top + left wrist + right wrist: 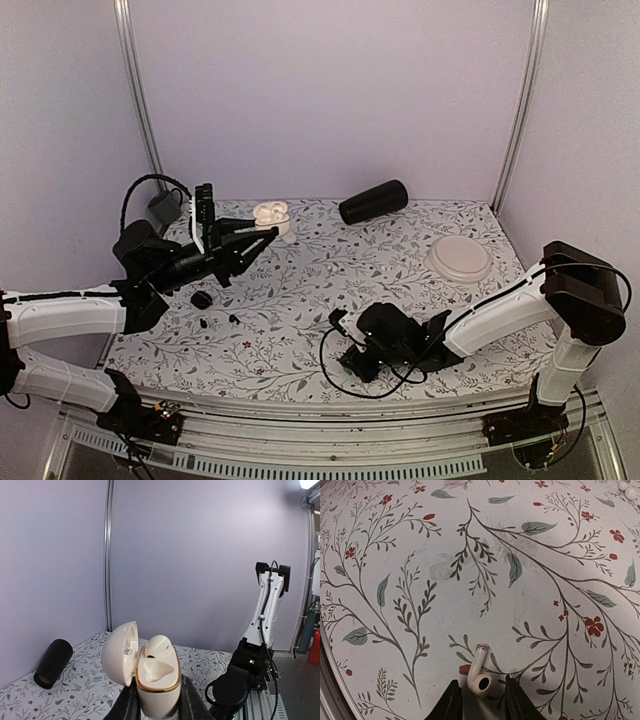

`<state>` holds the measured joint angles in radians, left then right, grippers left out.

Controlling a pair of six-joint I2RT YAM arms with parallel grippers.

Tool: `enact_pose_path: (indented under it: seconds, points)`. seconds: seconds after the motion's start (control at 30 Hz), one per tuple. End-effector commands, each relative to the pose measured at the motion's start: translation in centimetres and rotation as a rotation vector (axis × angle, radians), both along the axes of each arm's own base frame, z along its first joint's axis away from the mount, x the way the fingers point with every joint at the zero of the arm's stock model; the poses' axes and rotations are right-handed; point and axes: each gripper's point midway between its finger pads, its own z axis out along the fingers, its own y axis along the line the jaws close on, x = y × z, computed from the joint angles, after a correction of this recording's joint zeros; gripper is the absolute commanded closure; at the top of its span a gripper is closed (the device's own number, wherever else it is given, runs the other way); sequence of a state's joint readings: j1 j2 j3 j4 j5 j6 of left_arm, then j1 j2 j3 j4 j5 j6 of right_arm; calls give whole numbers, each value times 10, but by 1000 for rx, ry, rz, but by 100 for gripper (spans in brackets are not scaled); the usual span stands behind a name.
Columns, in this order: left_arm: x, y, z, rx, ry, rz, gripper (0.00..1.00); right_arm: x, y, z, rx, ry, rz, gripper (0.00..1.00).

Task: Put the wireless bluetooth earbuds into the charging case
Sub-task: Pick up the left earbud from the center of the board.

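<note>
Clamping the open charging case (157, 677), the left gripper (159, 692) jaws grip its base; right gripper (481, 682) jaws stand apart, a white earbud (479, 676) between them.

Open white charging case (271, 215) in the left hand (268, 234)

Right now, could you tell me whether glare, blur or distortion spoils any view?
Top external: even, soft light, no glare. Left wrist: a lamp flares in the upper right corner, yet the open glossy white charging case is crisp. Right wrist: wide-angle bending curves the floral table at its edge; the white stemmed earbud is sharp.
</note>
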<state>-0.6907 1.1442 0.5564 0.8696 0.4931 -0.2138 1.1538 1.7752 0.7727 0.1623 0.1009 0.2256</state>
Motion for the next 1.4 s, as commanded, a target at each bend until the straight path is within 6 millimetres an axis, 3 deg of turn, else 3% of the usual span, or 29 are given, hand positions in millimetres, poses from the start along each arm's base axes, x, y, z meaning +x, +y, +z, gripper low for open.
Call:
enact_pose_path:
  seconds: [0.0, 0.53, 0.97, 1.37]
  points:
    - [0, 4, 4, -11, -8, 3, 100, -12, -11, -18, -74, 50, -1, 72]
    - [0, 6, 3, -12, -6, 10, 100, -12, -8, -24, -86, 64, -3, 75]
    - [3, 3, 1, -9, -6, 6, 100, -14, -17, -26, -84, 79, -37, 87]
    - [9, 0, -8, 6, -12, 23, 100, -4, -19, -6, -19, 99, -65, 93]
